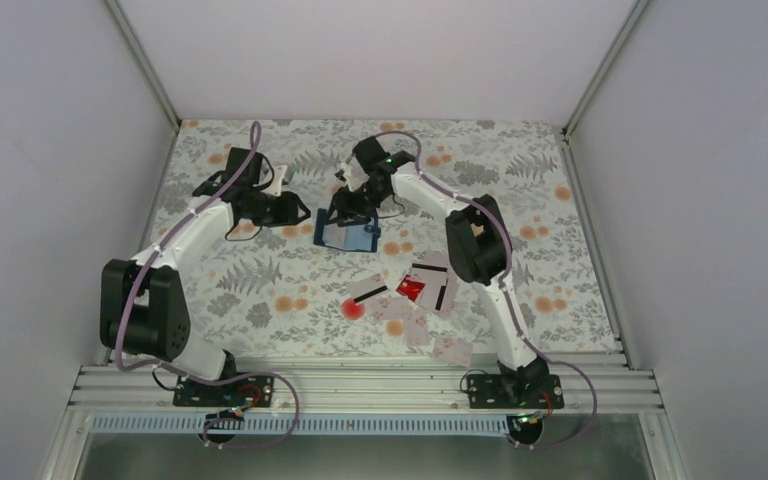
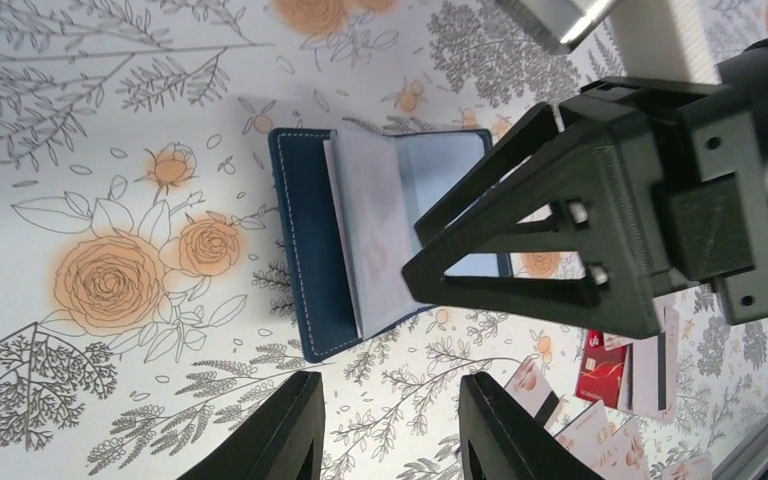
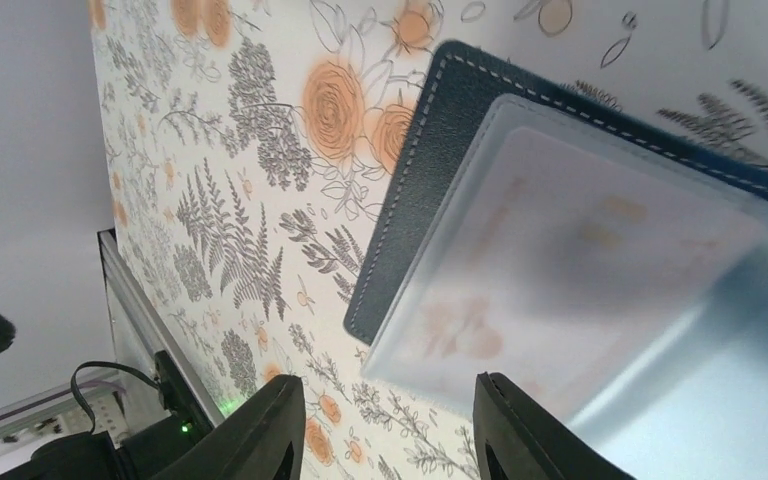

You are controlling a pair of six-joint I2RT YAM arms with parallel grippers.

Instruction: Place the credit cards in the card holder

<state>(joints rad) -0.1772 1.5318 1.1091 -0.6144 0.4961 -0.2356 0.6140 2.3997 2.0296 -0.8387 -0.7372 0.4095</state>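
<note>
While the card holder [image 1: 349, 237] lies open on the floral table [image 1: 520, 170] just above the centre of the overhead frame, the right gripper [image 1: 345, 215] hangs right over it, jaws apart, nothing pinched. In its wrist view a pale clear pocket [image 3: 580, 260] fills the upper right; looks like a card's inside, but it's blurry. The left gripper [image 1: 298, 209] sits just left of the holder, also spread and empty. The credit cards [image 1: 430, 272] are scattered lower right of centre, with a red one [image 1: 409, 289] among them.
</note>
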